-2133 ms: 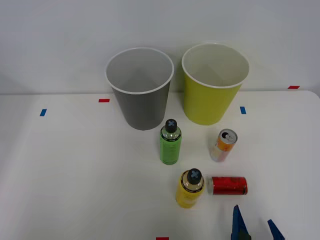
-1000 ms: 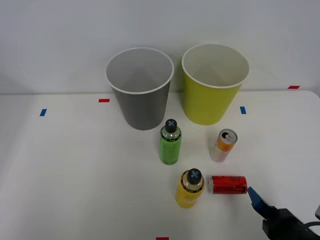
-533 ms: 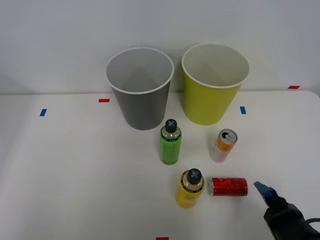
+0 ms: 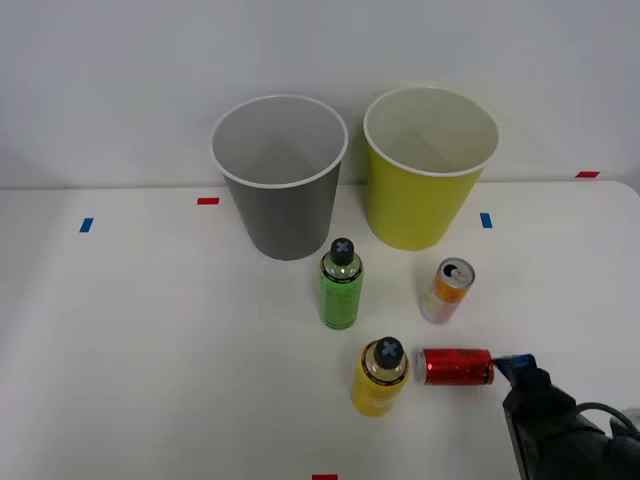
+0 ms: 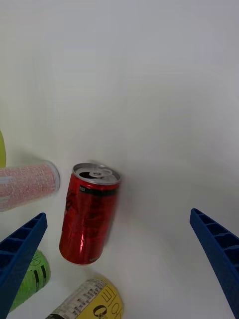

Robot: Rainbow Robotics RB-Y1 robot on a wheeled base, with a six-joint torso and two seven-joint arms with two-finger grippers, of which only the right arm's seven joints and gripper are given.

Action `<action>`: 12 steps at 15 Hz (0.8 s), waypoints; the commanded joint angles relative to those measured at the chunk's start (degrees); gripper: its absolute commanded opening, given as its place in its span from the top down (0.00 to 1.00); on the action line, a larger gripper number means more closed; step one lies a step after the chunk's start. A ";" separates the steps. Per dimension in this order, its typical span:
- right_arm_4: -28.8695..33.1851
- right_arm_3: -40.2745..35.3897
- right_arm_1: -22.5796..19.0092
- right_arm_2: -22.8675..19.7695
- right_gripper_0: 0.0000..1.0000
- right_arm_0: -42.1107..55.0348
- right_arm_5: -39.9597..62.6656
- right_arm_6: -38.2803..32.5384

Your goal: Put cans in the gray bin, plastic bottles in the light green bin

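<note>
While the red can (image 4: pixel 455 367) lies on its side, the spread gripper (image 5: pixel 119 264) sits just beside its silver top

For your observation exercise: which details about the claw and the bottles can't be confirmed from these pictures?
- Front view: right claw, the arm's dark body hides most of it.
- Wrist view: green bottle behind a blue finger; yellow bottle cut by the edge.
- Red can label: too small.
</note>
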 commanded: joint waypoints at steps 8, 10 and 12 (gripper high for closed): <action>-1.59 8.68 -2.22 0.95 0.00 -18.33 12.95 -3.69; -2.38 9.12 -2.57 1.21 0.00 -19.56 14.97 -7.82; -2.64 9.12 -2.40 1.74 0.00 -21.14 19.28 -9.23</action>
